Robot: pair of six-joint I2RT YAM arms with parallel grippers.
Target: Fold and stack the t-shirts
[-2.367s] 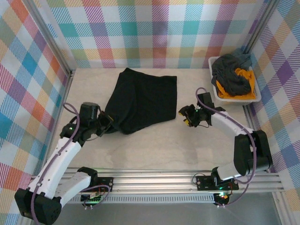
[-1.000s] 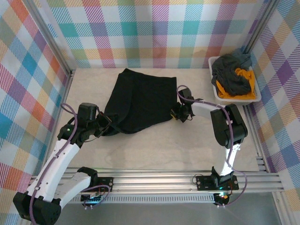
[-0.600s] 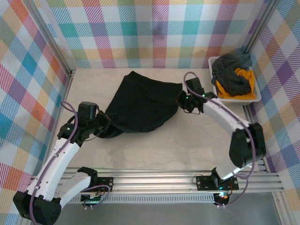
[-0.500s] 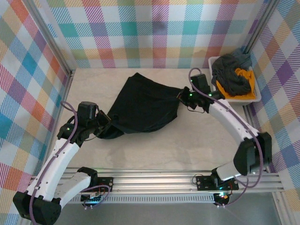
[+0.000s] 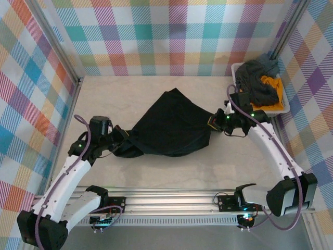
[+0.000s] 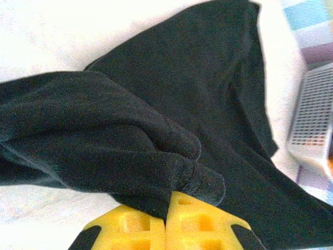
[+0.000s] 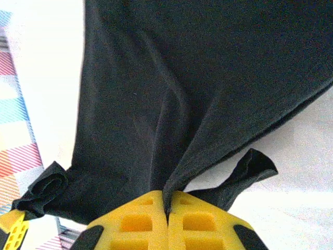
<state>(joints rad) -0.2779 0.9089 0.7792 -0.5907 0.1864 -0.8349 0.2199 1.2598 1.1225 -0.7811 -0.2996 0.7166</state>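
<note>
We've got the left hand [image 5: 118,140] nearest us, front-left on the bench [image 5: 171,172]. It's pressed together on a bunched edge of the black t-shirt [image 5: 169,127]. In the left wrist view its yellow fingertips [image 6: 135,226] pinch a thick roll of cloth, prob. several layers. The right hand [image 5: 214,121] sits a bit farther back, to the right, also pinched shut, on the opposite edge. The right wrist view shows folds fanning out from its tips, w/ a loose flap just beside them.

Step in hand, as we read it, is spreading the shirt flat btw both hands before any fold. To do it well:
- We'd draw the hands apart evenly, w/ just enough tension to take out the sag and no stretching.
- We'd hold both at the same height so the cloth lays down w/o a twist.
- The left grip looks like more than one layer, so we'd watch for a doubled-over edge & regrip if needed.

The shirt spans btw the two hands. Its body and one peaked corner lie on the bench beyond them, toward the back.

Farthest, back-right, is the tub [image 5: 273,110] w/ the grey t-shirt [image 5: 257,78] and orange t-shirt [image 5: 271,83]. It's near the right hand but apart from it, so we'd mind that arm vs. the rim.
</note>
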